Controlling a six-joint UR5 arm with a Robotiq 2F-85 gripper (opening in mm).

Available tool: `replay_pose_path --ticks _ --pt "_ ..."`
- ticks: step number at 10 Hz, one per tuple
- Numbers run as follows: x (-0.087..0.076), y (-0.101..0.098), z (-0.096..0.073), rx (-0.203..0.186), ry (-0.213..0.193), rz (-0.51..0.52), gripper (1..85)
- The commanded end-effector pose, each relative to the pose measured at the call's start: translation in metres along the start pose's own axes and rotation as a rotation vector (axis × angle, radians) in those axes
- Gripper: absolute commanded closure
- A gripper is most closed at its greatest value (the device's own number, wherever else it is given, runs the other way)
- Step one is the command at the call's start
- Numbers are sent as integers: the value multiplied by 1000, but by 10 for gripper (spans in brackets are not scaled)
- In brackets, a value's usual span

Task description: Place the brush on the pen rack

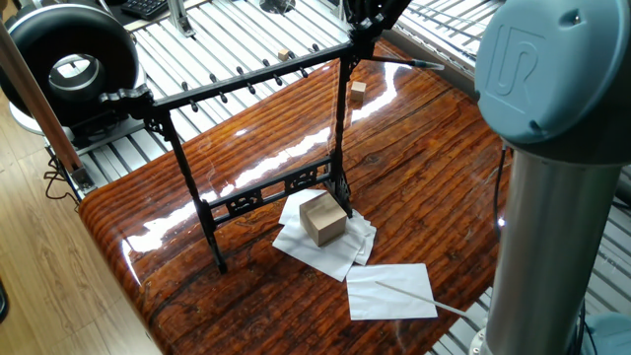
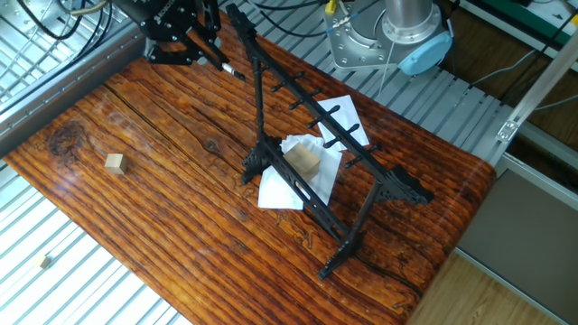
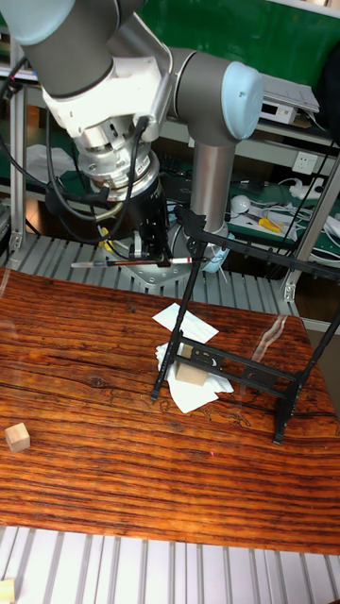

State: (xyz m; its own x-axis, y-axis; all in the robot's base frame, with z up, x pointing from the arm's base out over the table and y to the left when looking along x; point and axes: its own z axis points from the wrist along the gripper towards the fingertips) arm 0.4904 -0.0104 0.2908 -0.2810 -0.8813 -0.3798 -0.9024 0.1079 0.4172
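**Brush held level beside rack end**

We see the gripper (image 3: 157,257) clenched on the brush (image 3: 132,262), which lies horizontal, crossing between the fingers and sticking out on both sides. It hangs above the table (image 3: 85,396), just beside one end of the pen rack (image 3: 227,354).
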Motion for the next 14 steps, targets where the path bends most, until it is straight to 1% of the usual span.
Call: replay_pose_path --ticks 1,3,7,11,13,14 --pt "-4 6 -2 -6 -18 1 847" --pt "-4 10 -4 -9 -17 12 847" --pt "-5 19 -4 -33 -28 27 847" --pt "-11 25 0 -69 -84 9 847" --pt "-11 18 4 -67 -89 -18 847" --pt "-12 14 7 -65 -102 -39 847"
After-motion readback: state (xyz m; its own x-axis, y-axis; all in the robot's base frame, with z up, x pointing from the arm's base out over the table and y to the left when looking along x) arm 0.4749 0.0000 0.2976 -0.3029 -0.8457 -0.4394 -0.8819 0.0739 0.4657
